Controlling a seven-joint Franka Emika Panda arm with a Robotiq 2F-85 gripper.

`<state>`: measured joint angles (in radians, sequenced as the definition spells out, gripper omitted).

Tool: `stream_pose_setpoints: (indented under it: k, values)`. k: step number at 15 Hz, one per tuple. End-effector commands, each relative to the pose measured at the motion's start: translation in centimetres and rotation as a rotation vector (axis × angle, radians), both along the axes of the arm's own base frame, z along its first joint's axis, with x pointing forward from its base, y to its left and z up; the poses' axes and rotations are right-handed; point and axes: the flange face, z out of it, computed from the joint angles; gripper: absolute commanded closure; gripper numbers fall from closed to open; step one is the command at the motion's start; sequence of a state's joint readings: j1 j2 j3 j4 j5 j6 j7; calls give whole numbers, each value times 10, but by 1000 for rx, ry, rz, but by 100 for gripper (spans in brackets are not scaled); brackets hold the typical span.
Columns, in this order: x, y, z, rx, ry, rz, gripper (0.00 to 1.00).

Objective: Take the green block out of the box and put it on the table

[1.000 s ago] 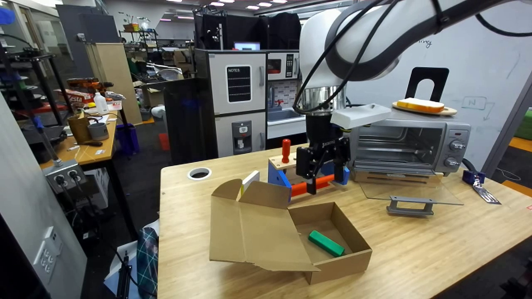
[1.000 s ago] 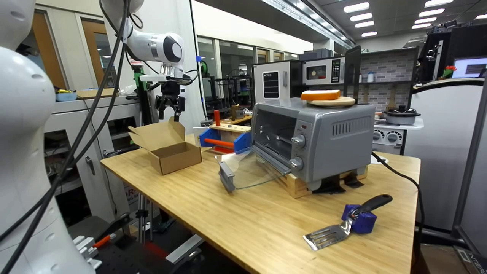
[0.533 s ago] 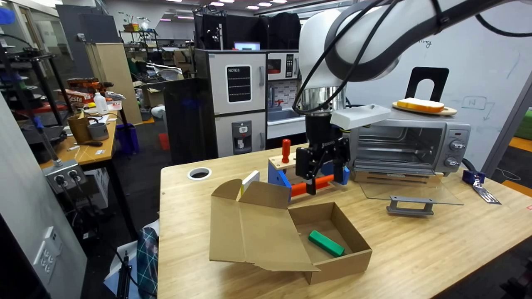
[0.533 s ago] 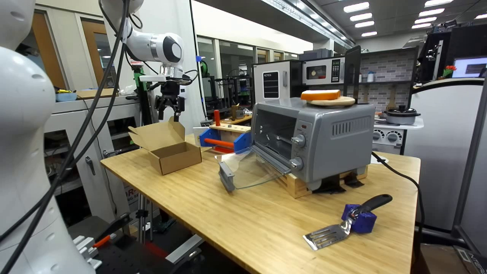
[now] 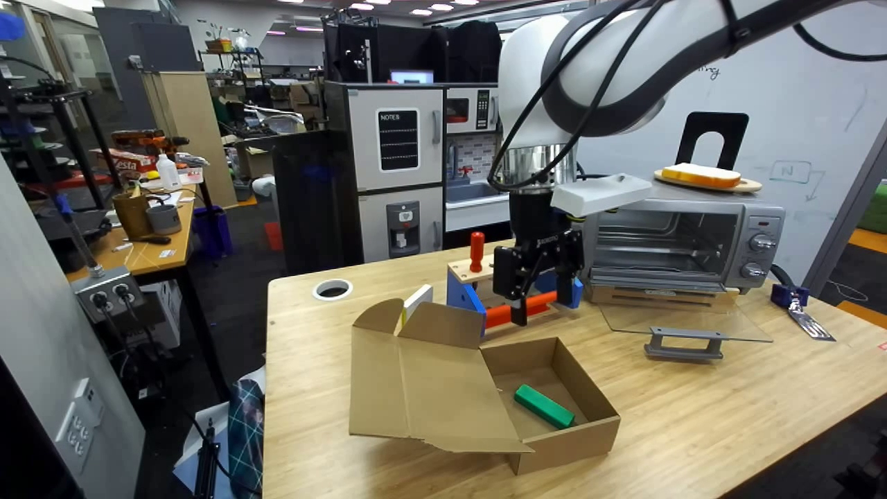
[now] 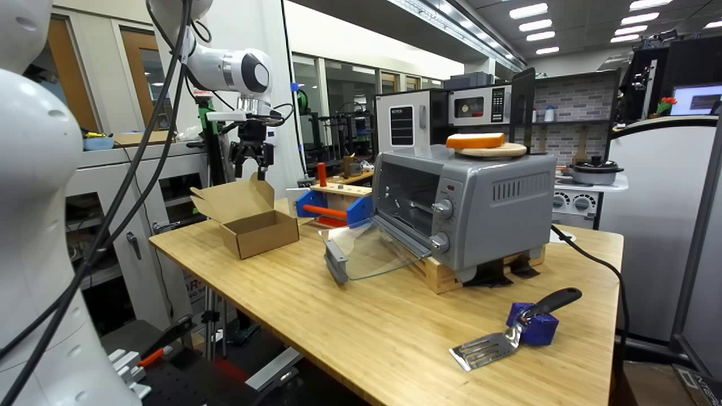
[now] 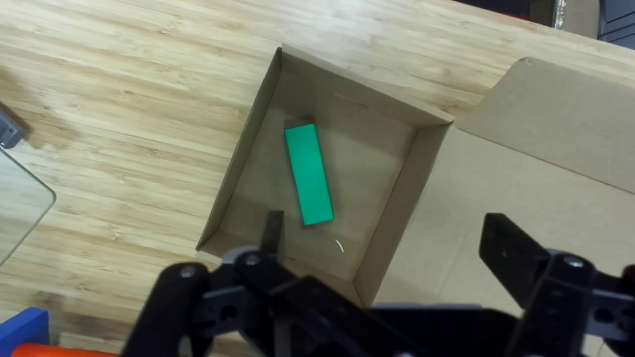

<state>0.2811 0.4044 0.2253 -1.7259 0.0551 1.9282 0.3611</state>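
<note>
Table [image 5: 312, 430]: light wood, spread across the lower frame in an exterior view.
Box [image 5: 568, 445]: lower centre, folded open toward the left.
Gripper [image 5: 542, 305]: mid-frame, above the table; jaws spread wide, holding nothing.
Green block [image 5: 544, 407]: lying inside the box, lower centre, apart from the gripper.
Toaster oven [image 5: 662, 242]: right of centre, glass door [image 5: 693, 326] down, bread [image 5: 700, 175] on a board [image 5: 752, 186] on top.
Spatula [image 5: 809, 324]: far right, against a purple-blue block [image 5: 779, 298].

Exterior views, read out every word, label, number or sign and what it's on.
"NOTES": black panel on grey toy refrigerator.
"N": glossy whiteboard; other scrawl unclear.
"esta": red printed carton, partly hidden.
"INTE": brown printed carton, cut off.
Too small or blurred: lettering on black claw, black microwave keypad, white carton.
</note>
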Motion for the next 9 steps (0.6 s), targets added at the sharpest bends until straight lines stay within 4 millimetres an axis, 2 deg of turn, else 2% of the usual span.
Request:
stream_pose_setpoints:
  k: [1, 9]
  values:
    - [4, -3, -6, 11, 14, -19, 0]
    - [11, -10, -49, 19, 100, -48, 0]
